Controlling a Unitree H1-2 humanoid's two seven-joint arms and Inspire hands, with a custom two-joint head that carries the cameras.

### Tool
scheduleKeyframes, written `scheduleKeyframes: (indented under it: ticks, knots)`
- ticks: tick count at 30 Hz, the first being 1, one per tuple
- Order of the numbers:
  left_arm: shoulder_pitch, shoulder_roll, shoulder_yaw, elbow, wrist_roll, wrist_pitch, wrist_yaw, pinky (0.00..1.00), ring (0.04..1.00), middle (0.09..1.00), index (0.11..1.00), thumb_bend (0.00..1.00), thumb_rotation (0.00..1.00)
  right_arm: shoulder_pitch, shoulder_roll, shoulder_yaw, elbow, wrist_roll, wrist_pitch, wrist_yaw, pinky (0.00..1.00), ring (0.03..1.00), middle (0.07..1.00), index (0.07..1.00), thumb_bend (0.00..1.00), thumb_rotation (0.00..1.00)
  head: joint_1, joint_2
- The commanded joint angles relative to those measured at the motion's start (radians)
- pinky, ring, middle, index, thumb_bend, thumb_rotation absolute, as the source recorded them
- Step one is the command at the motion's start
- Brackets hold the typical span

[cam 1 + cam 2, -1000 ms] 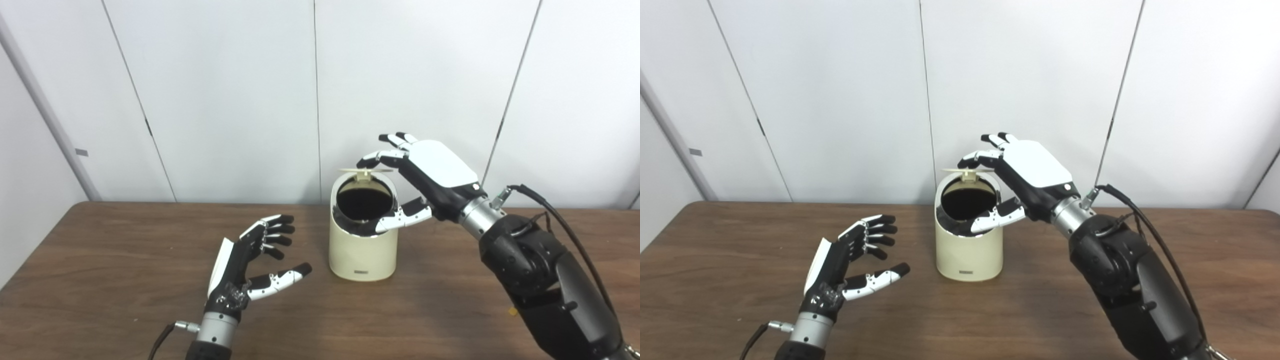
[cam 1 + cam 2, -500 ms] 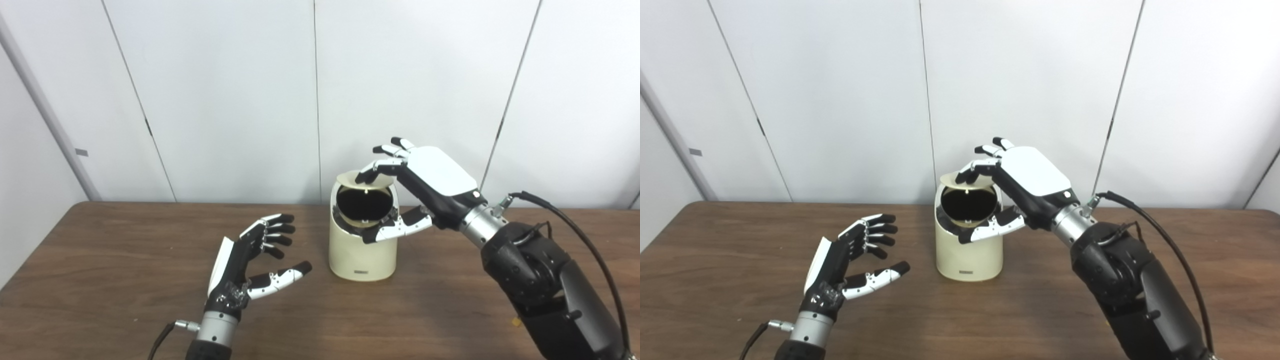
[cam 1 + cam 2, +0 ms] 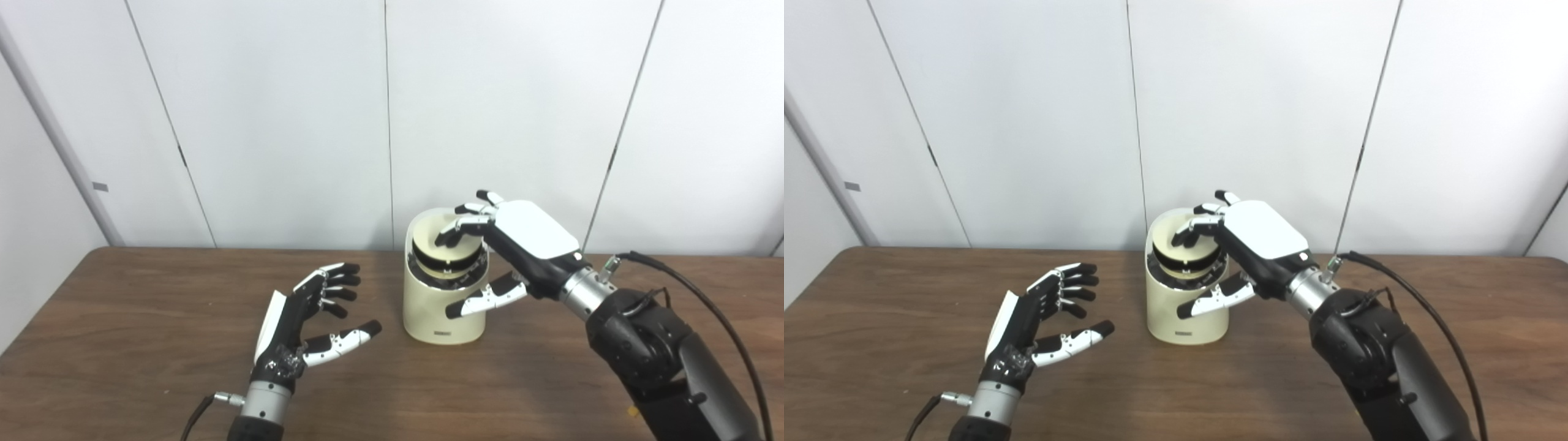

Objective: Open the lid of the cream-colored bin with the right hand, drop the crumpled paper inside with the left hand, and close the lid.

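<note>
Waiting nearest the camera, the left hand (image 3: pixel 306 331) hovers over the table (image 3: pixel 122 343) with its fingers spread and nothing in it, palm turned toward the bin, kept well to the side, probably so it stays out of the other arm's way. No crumpled paper shows anywhere on the table, so I judge it is already inside, though the inside cannot be seen. Just beyond, the cream bin (image 3: pixel 444 306) stands upright on the wood near the wall. Over it the right hand (image 3: pixel 1240 245) reaches from the right, fingertips (image 3: pixel 1185 236) pressing on the round lid (image 3: pixel 450 242), which sits tilted and nearly down in the dark opening; the hand grasps nothing, fingers loosely curled, thumb hanging free beside the bin's front, likely because a push from above is enough to seat the lid
</note>
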Motion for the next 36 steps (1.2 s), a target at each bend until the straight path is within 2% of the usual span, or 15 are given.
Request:
scheduleKeyframes:
  ticks: [1,4,13,23,31,36]
  knots:
    - [-0.023,-0.001,0.002,-0.044,-0.003,-0.017,0.003,0.55,0.665,0.724,0.755,0.73,0.12,-0.025,-0.01,-0.001,-0.011,-0.009,-0.028,-0.017,1.0,0.899,0.693,0.698,0.72,0.46,0.001,0.002]
    - [-0.021,0.0,0.002,-0.046,-0.002,-0.017,0.002,0.55,0.665,0.725,0.755,0.73,0.12,-0.022,-0.008,0.006,-0.004,-0.016,-0.024,-0.012,1.0,0.905,0.695,0.697,0.73,0.43,0.0,0.004]
    - [-0.018,0.001,0.002,-0.047,-0.001,-0.014,0.002,0.55,0.664,0.721,0.754,0.74,0.14,-0.016,-0.008,0.018,0.02,-0.02,-0.037,-0.012,1.0,0.898,0.698,0.703,0.72,0.47,0.0,0.01]
    - [-0.018,0.002,0.002,-0.054,0.001,-0.013,0.002,0.56,0.66,0.72,0.752,0.74,0.14,-0.007,-0.012,0.017,0.022,-0.017,-0.046,-0.003,1.0,0.898,0.7,0.698,0.73,0.45,0.002,0.019]
    - [-0.02,0.002,0.005,-0.06,-0.006,-0.003,0.0,0.55,0.657,0.718,0.749,0.74,0.13,-0.007,-0.036,0.036,0.036,-0.048,-0.096,-0.025,1.0,0.88,0.687,0.685,0.73,0.46,0.003,0.025]
    - [-0.021,0.003,0.004,-0.061,-0.009,-0.005,-0.003,0.54,0.648,0.716,0.749,0.74,0.14,-0.007,-0.05,0.052,0.042,-0.093,-0.113,-0.039,1.0,0.874,0.676,0.678,0.75,0.42,0.003,0.029]
